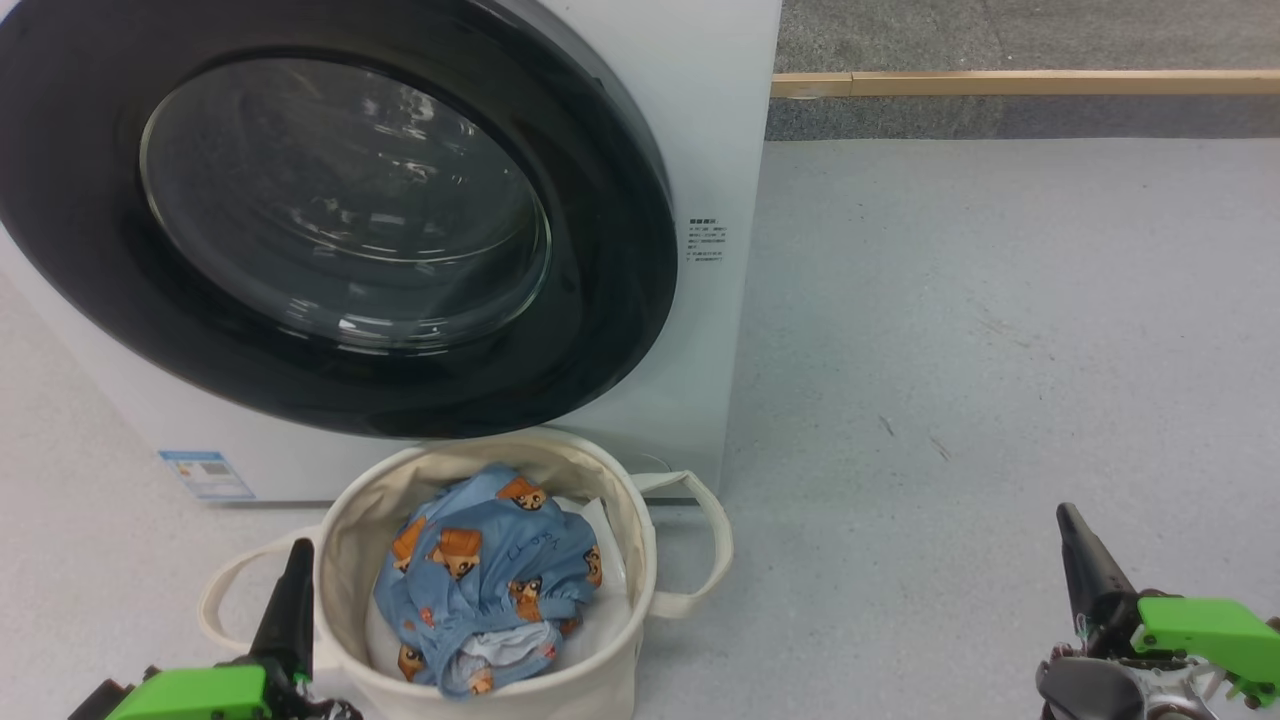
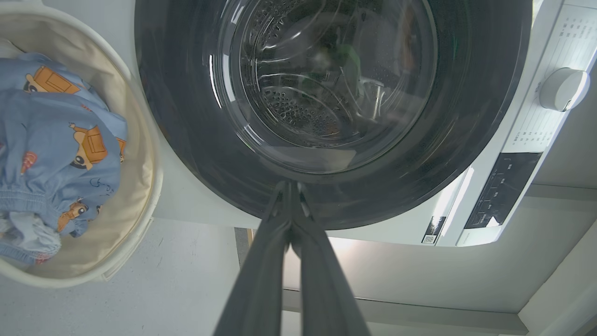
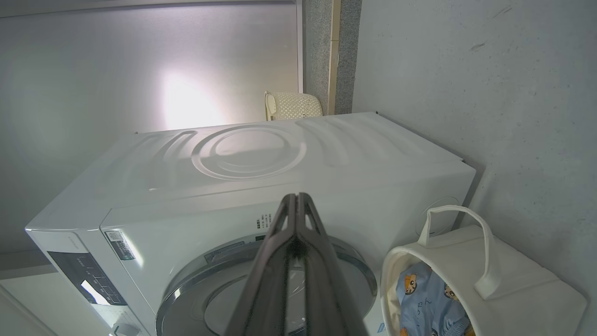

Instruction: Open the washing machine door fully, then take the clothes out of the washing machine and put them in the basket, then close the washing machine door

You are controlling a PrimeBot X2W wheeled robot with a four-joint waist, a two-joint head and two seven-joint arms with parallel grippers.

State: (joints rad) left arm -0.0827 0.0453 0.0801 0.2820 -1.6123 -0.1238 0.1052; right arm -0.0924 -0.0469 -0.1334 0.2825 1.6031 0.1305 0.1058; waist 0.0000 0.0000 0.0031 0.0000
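— Left claw [image 2: 290, 186] sits nearest, its fingers pressed together on nothing. Right claw [image 3: 296, 198] is the same.
— And outward from there?
— Just beside the left claw is the basket [image 1: 345, 520], with the clothes [image 1: 490, 580] bundled inside. Behind it, the door [image 1: 600, 250] looks flush against the washer [image 1: 720, 150].
— So which step is it?
— Probably the last, and it looks done. The drum [image 2: 298, 102] seems empty through the door. Next calls only for checking that the door caught, and a push on it if not.
— Arms?
— Both are low and short of the washer, fingers pointing toward it. The left is by a basket handle [image 1: 215, 585], the right well apart over bare floor [image 1: 950, 350].
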